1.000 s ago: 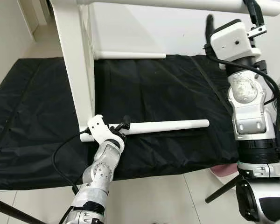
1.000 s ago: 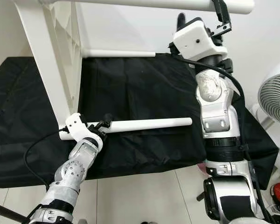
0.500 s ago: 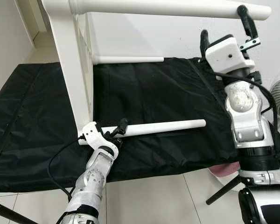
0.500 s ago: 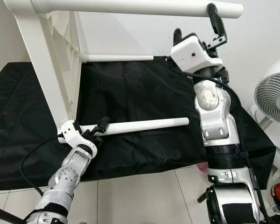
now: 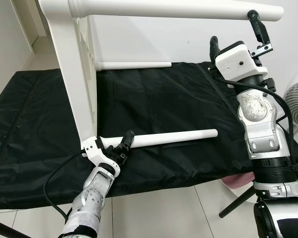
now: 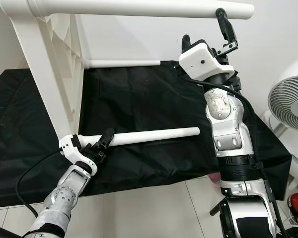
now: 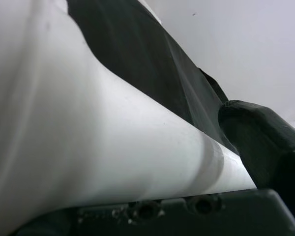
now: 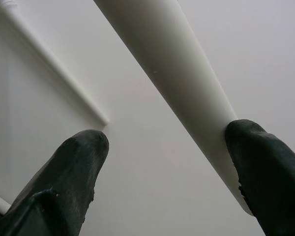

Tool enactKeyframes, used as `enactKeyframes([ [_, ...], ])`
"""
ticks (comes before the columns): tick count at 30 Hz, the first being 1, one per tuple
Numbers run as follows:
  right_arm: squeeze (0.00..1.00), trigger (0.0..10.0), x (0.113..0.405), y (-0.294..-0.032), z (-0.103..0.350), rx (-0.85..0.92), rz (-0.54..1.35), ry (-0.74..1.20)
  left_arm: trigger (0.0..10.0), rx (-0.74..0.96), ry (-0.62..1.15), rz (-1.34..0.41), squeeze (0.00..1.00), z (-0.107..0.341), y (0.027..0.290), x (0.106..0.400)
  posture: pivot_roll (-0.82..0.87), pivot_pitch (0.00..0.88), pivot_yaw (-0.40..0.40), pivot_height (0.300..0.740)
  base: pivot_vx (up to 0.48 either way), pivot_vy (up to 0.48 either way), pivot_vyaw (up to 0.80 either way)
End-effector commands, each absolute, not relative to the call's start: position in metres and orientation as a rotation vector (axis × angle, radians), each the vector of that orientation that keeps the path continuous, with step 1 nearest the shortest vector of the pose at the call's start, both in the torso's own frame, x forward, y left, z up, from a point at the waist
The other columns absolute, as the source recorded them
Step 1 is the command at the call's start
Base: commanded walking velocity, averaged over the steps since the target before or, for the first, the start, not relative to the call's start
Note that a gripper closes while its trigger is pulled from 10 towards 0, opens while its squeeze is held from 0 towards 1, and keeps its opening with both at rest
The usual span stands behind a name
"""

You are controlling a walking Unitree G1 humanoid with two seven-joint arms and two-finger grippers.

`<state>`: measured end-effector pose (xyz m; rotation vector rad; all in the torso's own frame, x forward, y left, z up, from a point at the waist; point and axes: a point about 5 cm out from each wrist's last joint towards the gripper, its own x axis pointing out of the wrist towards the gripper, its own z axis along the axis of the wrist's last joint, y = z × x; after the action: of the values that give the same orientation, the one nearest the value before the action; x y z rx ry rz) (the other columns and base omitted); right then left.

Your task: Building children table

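Left gripper [image 5: 125,144] jaws grip lower leg [image 5: 174,137]; right gripper's [image 8: 162,162] spread wide, apparently touching upper leg [image 5: 174,9].

Readable text: we find none in any view.
White table frame [image 5: 79,94]: we see plain paint, no label or number.
White fan [image 6: 290,106]: we make out a small mark on its hub, too small to read.
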<state>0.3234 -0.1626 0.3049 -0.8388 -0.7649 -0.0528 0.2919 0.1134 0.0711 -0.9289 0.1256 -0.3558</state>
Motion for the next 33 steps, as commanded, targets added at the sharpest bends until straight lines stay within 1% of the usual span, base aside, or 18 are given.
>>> enactKeyframes([
  [1, 0.0, 10.0, 0.3255, -0.1624, 0.3033, -0.844, -0.045, -0.749, 10.0, 0.161, -0.35, -0.646, 0.0, 0.2566, 0.0567, 0.2967, 0.03, 0.145, -0.112, 0.74, 0.0, 0.0, 0.0],
  [33, 0.0, 10.0, 0.3255, -0.1624, 0.3033, -0.844, -0.045, -0.749, 10.0, 0.161, -0.35, -0.646, 0.0, 0.2566, 0.0567, 0.2967, 0.03, 0.145, -0.112, 0.74, 0.0, 0.0, 0.0],
])
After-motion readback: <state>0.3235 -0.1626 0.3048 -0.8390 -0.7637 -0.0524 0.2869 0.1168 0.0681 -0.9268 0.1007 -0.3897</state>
